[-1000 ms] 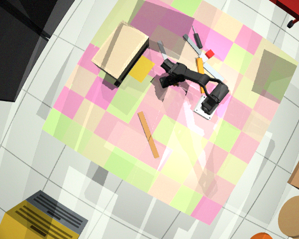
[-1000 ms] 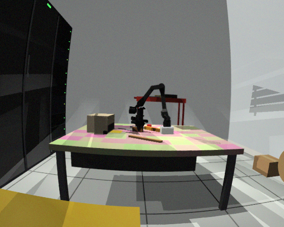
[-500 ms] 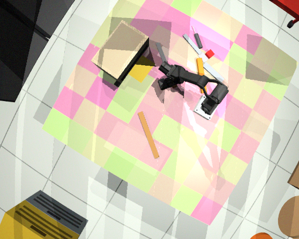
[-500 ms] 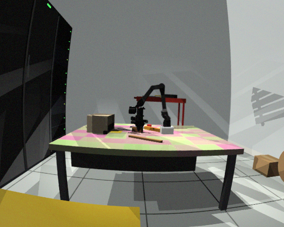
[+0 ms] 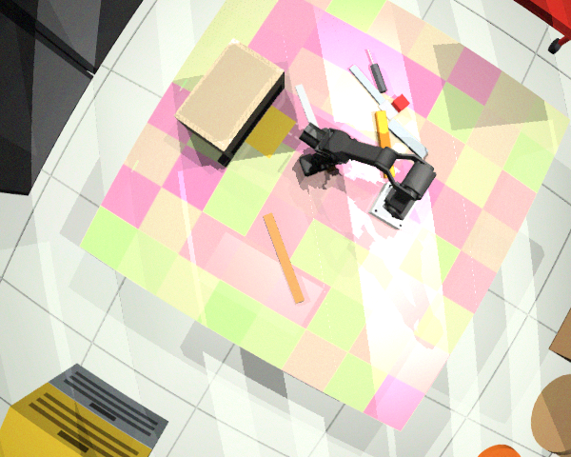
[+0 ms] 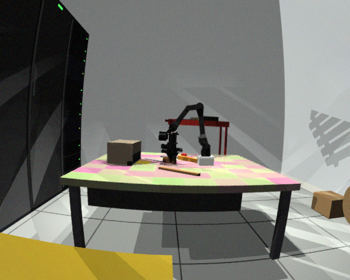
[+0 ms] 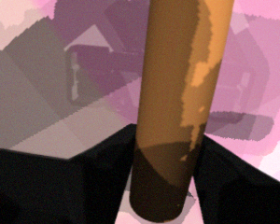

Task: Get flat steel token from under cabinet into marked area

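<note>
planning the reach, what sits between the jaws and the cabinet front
In the top view, the yellow marked area lies between the gripper, shut on a brown rod, and the cabinet. No token shows there.
</note>
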`<state>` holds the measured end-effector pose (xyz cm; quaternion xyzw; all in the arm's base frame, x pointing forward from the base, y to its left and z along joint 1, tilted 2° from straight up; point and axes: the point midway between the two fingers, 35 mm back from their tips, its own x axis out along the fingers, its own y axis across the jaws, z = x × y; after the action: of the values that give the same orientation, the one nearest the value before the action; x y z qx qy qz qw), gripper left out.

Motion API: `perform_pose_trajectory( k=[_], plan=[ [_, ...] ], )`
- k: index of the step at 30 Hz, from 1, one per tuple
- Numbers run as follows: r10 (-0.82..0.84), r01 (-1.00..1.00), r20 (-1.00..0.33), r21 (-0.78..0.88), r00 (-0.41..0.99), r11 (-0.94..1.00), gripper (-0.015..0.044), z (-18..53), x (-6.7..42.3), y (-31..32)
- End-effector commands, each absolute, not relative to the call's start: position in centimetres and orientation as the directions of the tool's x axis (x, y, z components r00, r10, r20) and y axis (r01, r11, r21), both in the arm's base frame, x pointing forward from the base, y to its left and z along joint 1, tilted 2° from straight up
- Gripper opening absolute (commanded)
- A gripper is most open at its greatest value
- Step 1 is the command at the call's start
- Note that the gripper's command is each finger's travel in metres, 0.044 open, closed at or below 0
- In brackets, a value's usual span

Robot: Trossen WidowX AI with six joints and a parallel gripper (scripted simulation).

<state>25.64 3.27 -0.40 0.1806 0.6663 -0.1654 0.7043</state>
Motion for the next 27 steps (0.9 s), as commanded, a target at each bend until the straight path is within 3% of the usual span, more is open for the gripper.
perform_pose_trajectory(
  k=[1,27],
  plan=[
    [0.008,0.473,-0.998,0.036,0.06,0.88,0.0,-0.4,25.6,3.8],
    [0.011,0.473,-0.998,0.038,0.06,0.88,0.0,-0.4,25.1,6.3]
  ],
)
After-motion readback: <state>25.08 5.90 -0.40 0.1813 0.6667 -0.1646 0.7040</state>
